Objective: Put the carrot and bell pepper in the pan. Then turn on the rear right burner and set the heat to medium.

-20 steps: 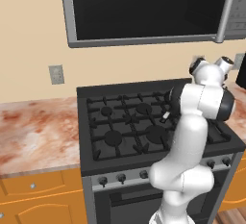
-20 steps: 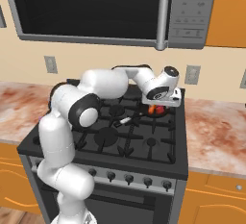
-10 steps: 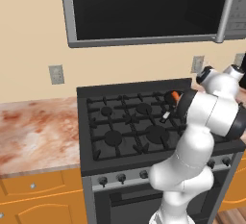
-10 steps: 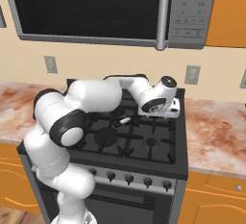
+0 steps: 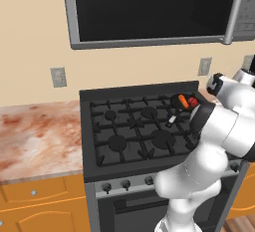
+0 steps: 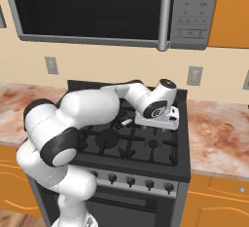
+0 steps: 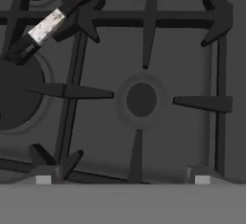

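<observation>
The pan (image 5: 180,102) sits on the far right of the stove (image 5: 99,166), over the rear right burner, its pale handle (image 5: 172,120) pointing toward the near side. The carrot (image 5: 183,101) and the bell pepper (image 5: 192,101) lie inside it, just beside each other, the pepper to the right. The arm reaches across the stove, with the gripper (image 6: 156,122) hanging over the near right burner (image 7: 141,99). Its fingers (image 7: 43,180) stand wide apart and hold nothing. In the hand view the pan's handle (image 7: 47,25) slants above that small burner cap. Speckled countertop (image 5: 35,141) lies to the left of the stove.
</observation>
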